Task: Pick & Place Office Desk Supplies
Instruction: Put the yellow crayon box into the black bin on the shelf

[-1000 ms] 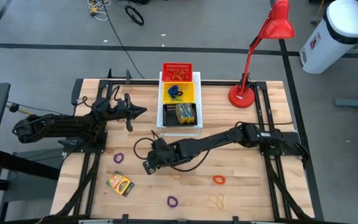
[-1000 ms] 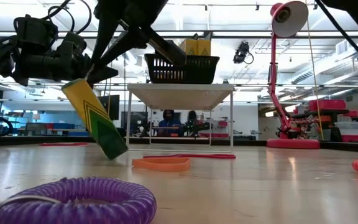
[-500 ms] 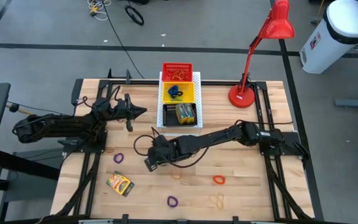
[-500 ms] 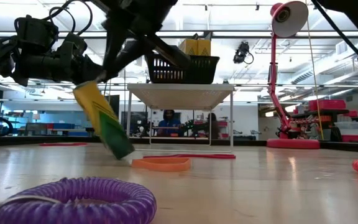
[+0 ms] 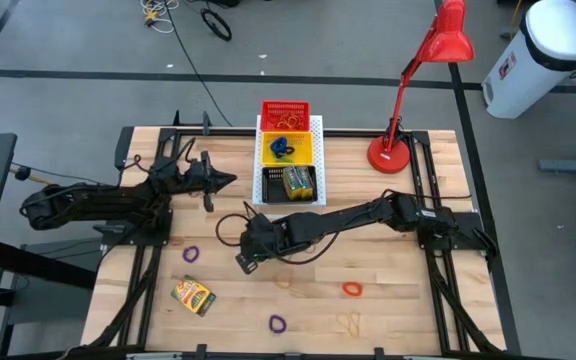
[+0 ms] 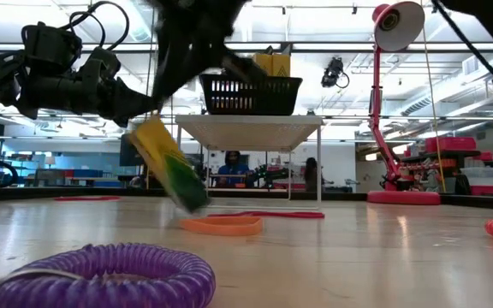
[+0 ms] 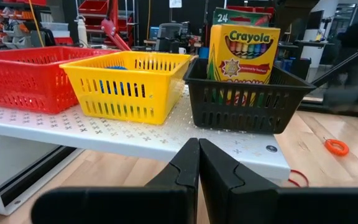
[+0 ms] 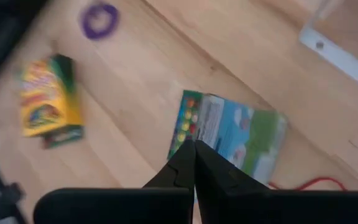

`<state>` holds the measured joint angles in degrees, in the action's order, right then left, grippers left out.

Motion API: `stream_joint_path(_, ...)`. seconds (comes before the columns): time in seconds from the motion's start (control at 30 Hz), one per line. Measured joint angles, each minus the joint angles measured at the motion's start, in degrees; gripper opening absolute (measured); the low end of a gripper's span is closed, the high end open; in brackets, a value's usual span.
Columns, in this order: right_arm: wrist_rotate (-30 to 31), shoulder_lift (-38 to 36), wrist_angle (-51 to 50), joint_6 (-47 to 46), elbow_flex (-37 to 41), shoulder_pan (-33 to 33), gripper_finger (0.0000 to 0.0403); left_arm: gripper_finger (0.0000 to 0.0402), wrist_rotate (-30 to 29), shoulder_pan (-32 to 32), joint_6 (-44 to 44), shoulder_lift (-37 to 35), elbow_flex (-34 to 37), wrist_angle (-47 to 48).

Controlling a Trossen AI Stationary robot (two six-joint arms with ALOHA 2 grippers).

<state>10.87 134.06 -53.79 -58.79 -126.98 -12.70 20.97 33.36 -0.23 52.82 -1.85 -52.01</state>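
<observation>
Wooden bench [image 5: 398,300] carries our scattered supplies; our right pincer [image 5: 245,262] is clamped on a crayon box [image 6: 168,162], which hangs tilted below it, clear of the surface. Our left pincer [image 5: 230,180] waits closed beside the baskets.

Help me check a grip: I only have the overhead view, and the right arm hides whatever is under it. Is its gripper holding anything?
Observer: Yes. The right gripper is shut on the edge of a crayon box.
Operator: Is the box level?
Observer: No. The low view shows it hanging tilted, green end down.
Operator: And the left gripper?
Observer: The left gripper is shut and empty, facing the black basket.
</observation>
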Motion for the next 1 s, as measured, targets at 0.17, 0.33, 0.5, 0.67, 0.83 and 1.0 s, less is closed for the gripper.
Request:
stream_joint_path(0.17,3.8,-5.4,0.6,1.8,0.0,0.2,0.0003,0.0013,0.0,0.0,0.0,0.0,0.0,0.6)
stream_joint_path(0.33,7.9,-11.3,-1.2,4.2,0.0,0.9,0.0002,0.0013,0.0,0.0,0.3,0.0,0.0,0.5)
stream_joint_path(0.5,11.6,-16.5,-2.1,6.7,0.0,2.6,0.0001,0.0013,0.0,0.0,0.6,0.0,0.0,0.5)
stream_joint_path(0.67,14.6,-20.8,-2.2,8.6,0.0,4.3,0.0001,0.0013,0.0,0.0,0.9,0.0,0.0,1.1)
stream_joint_path(0.83,16.4,-23.1,-3.1,9.2,-0.1,5.9,0.0001,0.0013,0.0,0.0,1.0,0.0,0.0,1.4)
stream_joint_path(1.0,16.6,-23.5,-6.0,7.9,-0.1,6.9,0.0000,0.0013,0.0,0.0,1.1,0.0,0.0,1.8)
